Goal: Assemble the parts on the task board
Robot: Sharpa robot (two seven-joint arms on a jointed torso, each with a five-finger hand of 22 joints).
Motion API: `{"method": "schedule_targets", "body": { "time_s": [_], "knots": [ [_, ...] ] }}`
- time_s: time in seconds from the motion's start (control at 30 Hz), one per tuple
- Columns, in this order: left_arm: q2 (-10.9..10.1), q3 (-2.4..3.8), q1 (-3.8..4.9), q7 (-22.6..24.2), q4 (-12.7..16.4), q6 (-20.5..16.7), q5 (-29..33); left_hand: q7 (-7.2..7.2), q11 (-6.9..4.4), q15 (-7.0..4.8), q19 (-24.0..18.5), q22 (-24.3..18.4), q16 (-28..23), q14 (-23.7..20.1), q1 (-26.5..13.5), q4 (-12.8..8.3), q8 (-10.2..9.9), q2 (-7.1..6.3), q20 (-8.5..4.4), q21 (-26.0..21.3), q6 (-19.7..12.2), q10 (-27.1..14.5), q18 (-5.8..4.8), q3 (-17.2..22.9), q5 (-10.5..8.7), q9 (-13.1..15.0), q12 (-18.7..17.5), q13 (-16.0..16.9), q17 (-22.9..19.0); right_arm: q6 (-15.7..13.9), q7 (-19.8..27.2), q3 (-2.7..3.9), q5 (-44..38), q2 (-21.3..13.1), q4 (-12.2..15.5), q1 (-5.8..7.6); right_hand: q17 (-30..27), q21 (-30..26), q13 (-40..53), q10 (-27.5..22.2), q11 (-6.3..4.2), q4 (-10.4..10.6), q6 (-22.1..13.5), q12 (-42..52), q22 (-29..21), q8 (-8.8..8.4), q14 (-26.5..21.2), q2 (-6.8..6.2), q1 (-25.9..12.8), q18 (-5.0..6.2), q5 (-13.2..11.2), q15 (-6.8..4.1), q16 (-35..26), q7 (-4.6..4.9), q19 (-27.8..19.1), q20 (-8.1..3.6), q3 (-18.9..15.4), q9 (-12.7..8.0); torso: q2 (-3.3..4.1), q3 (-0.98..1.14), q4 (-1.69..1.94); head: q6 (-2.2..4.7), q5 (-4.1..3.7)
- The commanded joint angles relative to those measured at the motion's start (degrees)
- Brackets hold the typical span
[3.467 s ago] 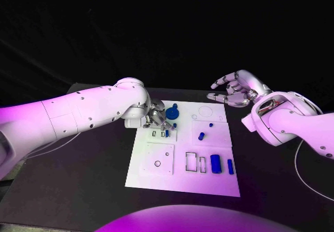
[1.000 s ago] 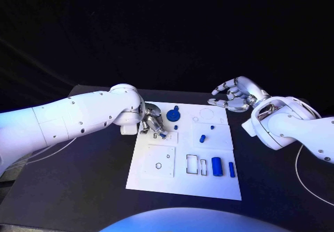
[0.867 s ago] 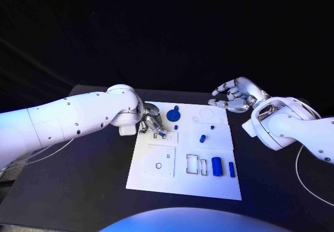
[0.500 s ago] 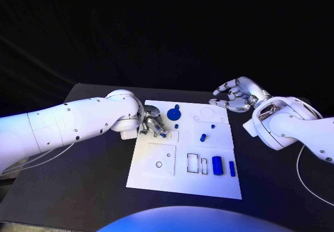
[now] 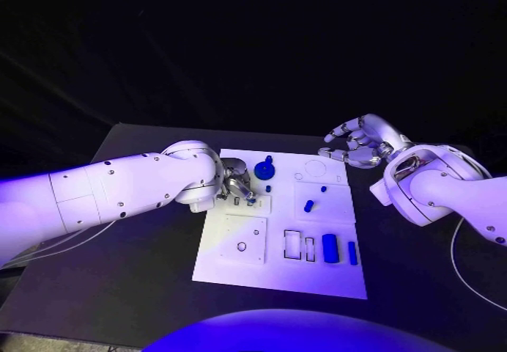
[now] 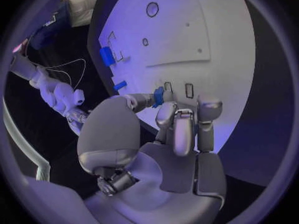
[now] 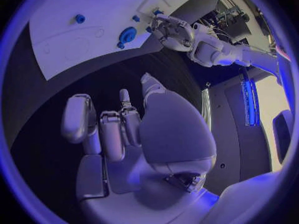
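The white task board (image 5: 277, 271) lies mid-table. My left hand (image 5: 234, 187) rests over its far-left corner and pinches a small blue piece (image 6: 159, 95) between thumb and finger, just above two small rectangular slots (image 6: 189, 89). A round blue part (image 5: 262, 171) stands at the board's far edge, with a blue block (image 5: 308, 206) in the middle. A blue cylinder (image 5: 330, 248) and a slim blue bar (image 5: 352, 253) lie toward the right. My right hand (image 5: 359, 141) hovers beyond the board's far right corner, fingers loosely curved and apart, holding nothing.
Two empty rectangular cut-outs (image 5: 291, 244) sit left of the cylinder. A raised square plate (image 5: 243, 227) with a round hole takes the board's near left. Bare black table (image 5: 138, 279) lies on both sides of the board. A cable (image 5: 456, 257) runs by the right arm.
My left hand stays over the small slots with the blue piece still pinched. The right hand has barely moved.
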Motion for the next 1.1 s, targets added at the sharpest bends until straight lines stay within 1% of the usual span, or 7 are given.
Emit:
{"method": "schedule_targets", "body": {
  "time_s": [0.03,0.1,0.37,0.43,0.57,0.77,1.1],
  "knots": [
    [0.16,-0.01,-0.11,0.25,0.34,-0.49,-2.87,-1.50,-0.07,-0.47,0.44,0.08,0.36,4.46,-0.64,-11.56,0.30,0.00,-0.06,0.20,1.88,0.56,-1.14,11.83,0.48,0.10,0.46,0.19,9.71,0.53,-0.02,0.00,-0.29,0.01,0.06,-0.06,3.94,-0.38,4.87,-0.43,-0.12,0.12,-0.33,-0.33,0.33,0.18,3.49,-0.22,-0.57,0.71,0.23,-0.42,-0.26,-0.12,-0.32,0.02,-0.32,0.09,0.04,0.01,-0.05,-0.13,0.32],
    [0.21,-0.03,-0.18,0.18,0.34,-0.13,-3.39,-1.58,-0.15,-0.54,0.58,0.25,0.36,4.48,-1.05,-11.83,0.41,-0.03,-0.13,0.30,2.05,0.83,-1.18,12.10,0.83,0.18,0.59,0.35,9.72,0.53,-0.04,0.00,-0.29,-0.02,0.06,-0.06,3.94,-0.38,4.87,-0.43,-0.12,0.12,-0.33,-0.33,0.33,0.18,3.49,-0.22,-0.57,0.71,0.23,-0.42,-0.26,-0.12,-0.32,0.02,-0.32,0.09,0.03,0.02,-0.07,-0.14,0.39],
    [0.37,-0.07,-0.68,-0.06,-0.01,0.46,-4.69,-1.63,-0.19,-0.58,0.64,0.31,0.36,4.49,-1.31,-12.00,0.48,-0.05,-0.18,0.35,2.13,0.69,-1.19,12.29,1.02,0.24,0.41,-0.10,9.72,0.26,-0.06,0.00,-0.33,-0.09,0.10,-0.09,3.86,-0.55,4.86,-0.43,-0.12,0.11,-0.35,-0.34,0.23,0.22,3.47,-0.19,-0.62,0.74,0.23,-0.42,-0.29,-0.12,-0.39,0.02,-0.33,0.10,0.02,-0.06,-0.03,-0.45,0.30],
    [0.37,-0.08,-0.76,-0.13,-0.05,0.70,-4.98,-1.65,-0.22,-0.60,0.60,0.19,0.36,4.49,-1.45,-12.08,0.52,-0.05,-0.20,0.31,2.18,0.70,-1.16,12.39,1.13,0.27,0.39,-0.15,9.72,0.18,-0.05,0.00,-0.33,-0.10,0.09,-0.09,3.86,-0.55,4.86,-0.43,-0.12,0.11,-0.35,-0.34,0.23,0.22,3.47,-0.19,-0.62,0.74,0.23,-0.42,-0.29,-0.12,-0.39,0.02,-0.33,0.10,0.01,-0.05,-0.04,-0.50,0.33],
    [0.38,-0.08,-0.83,-0.29,-0.08,1.57,-5.28,-1.68,-0.24,-0.63,0.62,0.23,0.36,4.49,-1.58,-12.16,0.55,-0.06,-0.22,0.33,2.22,0.71,-1.17,12.48,1.23,0.29,0.37,-0.20,9.71,0.11,-0.05,0.00,-0.34,-0.14,0.10,-0.09,3.86,-0.55,4.86,-0.43,-0.12,0.11,-0.35,-0.34,0.23,0.22,3.47,-0.19,-0.62,0.74,0.23,-0.42,-0.29,-0.12,-0.39,0.02,-0.33,0.10,0.04,0.00,-0.09,-0.57,0.42],
    [0.39,-0.08,-0.85,-0.41,-0.12,2.35,-5.56,-1.69,-0.26,-0.65,0.69,0.35,0.37,4.50,-1.68,-12.23,0.57,-0.05,-0.25,0.38,2.24,0.58,-1.19,12.56,1.31,0.31,0.23,-0.51,9.74,0.09,-0.07,0.00,-0.35,-0.21,0.14,-0.10,3.85,-0.62,4.81,-0.45,-0.12,0.12,-0.36,-0.38,0.19,0.27,3.47,-0.19,-0.69,0.75,0.22,-0.42,-0.30,-0.13,-0.41,0.02,-0.36,0.10,0.03,-0.02,0.00,-0.67,0.46],
    [0.36,-0.07,-0.88,-0.50,-0.16,3.21,-5.83,-1.70,-0.27,-0.66,0.68,0.32,0.36,4.50,-1.74,-12.26,0.58,-0.04,-0.26,0.37,2.25,0.50,-1.18,12.60,1.33,0.31,0.15,-0.67,9.72,0.12,-0.10,0.00,-0.35,-0.22,0.10,-0.10,3.85,-0.62,4.81,-0.45,-0.12,0.12,-0.36,-0.38,0.19,0.27,3.47,-0.19,-0.69,0.75,0.22,-0.42,-0.30,-0.13,-0.41,0.02,-0.36,0.10,0.01,0.01,-0.06,-0.85,0.54]
  ]
}}
